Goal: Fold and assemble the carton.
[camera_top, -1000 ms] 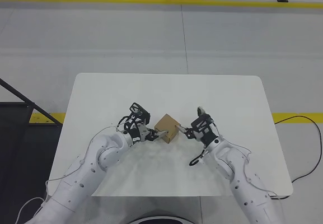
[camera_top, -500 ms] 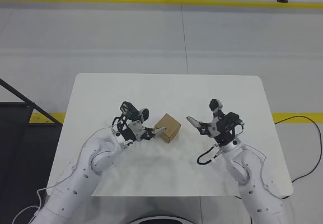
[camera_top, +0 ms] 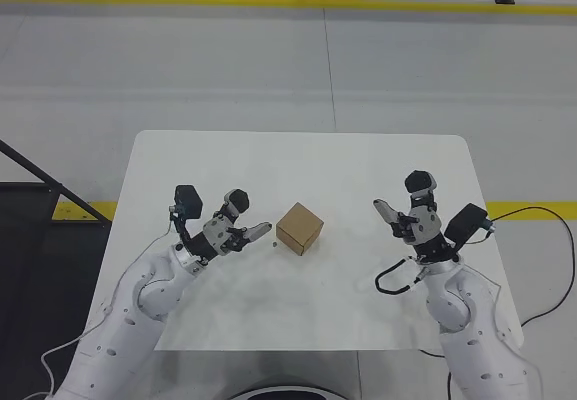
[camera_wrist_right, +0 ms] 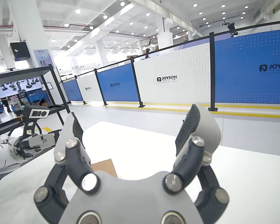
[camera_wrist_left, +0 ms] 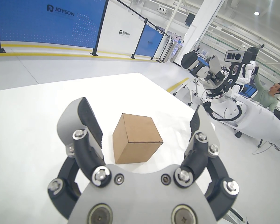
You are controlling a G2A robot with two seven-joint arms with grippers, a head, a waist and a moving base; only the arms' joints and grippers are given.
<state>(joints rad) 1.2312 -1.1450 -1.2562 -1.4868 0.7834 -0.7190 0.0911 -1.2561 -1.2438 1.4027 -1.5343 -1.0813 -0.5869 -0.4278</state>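
Small brown cardboard carton [camera_top: 299, 228] sits closed as a cube mid white table [camera_top: 368, 160]; looks assembled, I judge little left. My left gripper [camera_top: 248, 216] at its 9 o'clock, right gripper [camera_top: 400, 200] at 3 o'clock, both fingers apart, touching nothing

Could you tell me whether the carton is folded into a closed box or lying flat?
Folded and closed: the carton stands on the table as a cube, top shut, no flaps sticking out.

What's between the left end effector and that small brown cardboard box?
Nothing but white table and a small dark speck: the top view shows a gap between the left end effector and the brown cardboard carton.
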